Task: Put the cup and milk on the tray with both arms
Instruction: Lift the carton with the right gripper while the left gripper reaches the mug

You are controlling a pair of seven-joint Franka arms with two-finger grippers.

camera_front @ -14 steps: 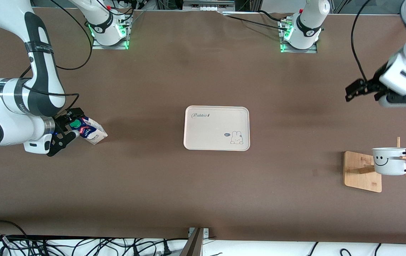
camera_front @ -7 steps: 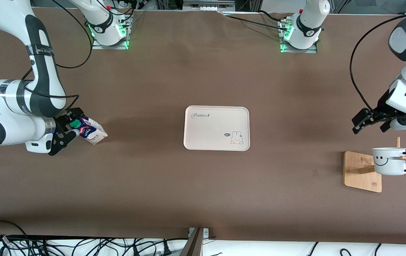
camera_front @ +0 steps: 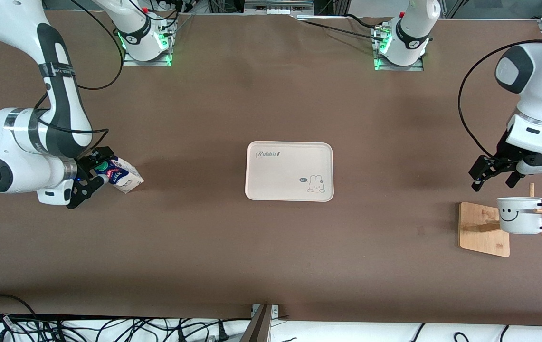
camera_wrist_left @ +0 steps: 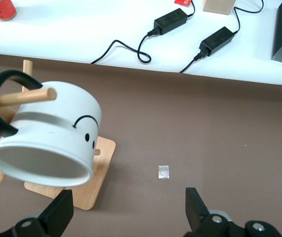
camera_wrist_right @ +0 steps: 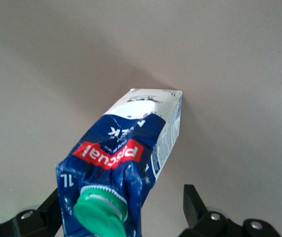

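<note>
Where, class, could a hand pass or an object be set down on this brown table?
The cream rounded tray is bare inside its rim, with bare tabletop on all its sides. It is crowded at the ends: the open right gripper straddles the dark blue milk carton, and the open left gripper hovers by the white smiley mug on its wooden rack.

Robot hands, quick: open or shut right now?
Left hand: open, over the table beside the cup.
Right hand: open around the milk.
</note>
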